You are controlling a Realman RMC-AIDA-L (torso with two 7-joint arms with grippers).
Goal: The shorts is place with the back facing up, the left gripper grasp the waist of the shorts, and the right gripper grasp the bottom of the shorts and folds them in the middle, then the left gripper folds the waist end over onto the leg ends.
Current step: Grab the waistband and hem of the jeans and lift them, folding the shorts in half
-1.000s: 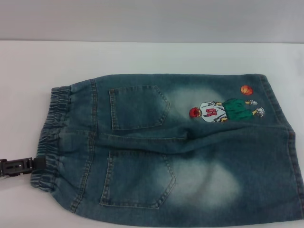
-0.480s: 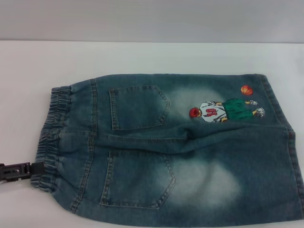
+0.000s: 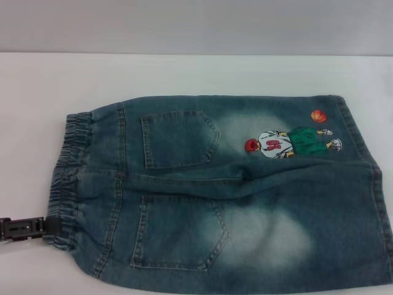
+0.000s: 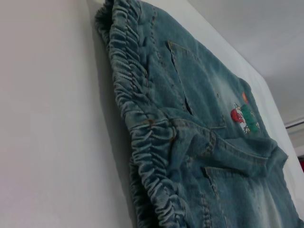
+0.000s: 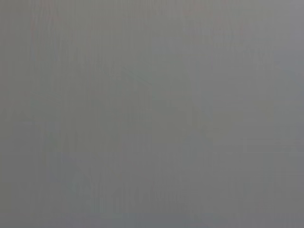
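The left gripper (image 3: 43, 225) lies low on the table (image 3: 184, 74), reaching in from the left edge of the head view; its black tip touches the near end of the waist (image 3: 64, 178), right at the corner of the gathered band; whether its fingers are spread or pinching the denim, I cannot tell, since only a short black stub shows and the tip blends into the cloth. In the left wrist view no fingers show at all; the waist (image 4: 142, 123) fills the near part of that picture as a ruched ridge standing a little proud of the white surface.

From the waist outward, the shorts (image 3: 245, 196) lie flat, back side up, with the waist towards the robot's left and the legs running to the right; two patch pockets sit just beyond the waist, the far pocket (image 3: 178, 138) and the near pocket (image 3: 178, 230), one on either side of the centre seam; farther from the waist, on the far leg, is the embroidered player (image 3: 288, 143) with an orange ball (image 3: 318, 115) just above him; the leg ends (image 3: 359, 141) lie opposite the waist, the near one running out of the head view.

The right gripper is nowhere to be seen; the right wrist view shows only plain grey.
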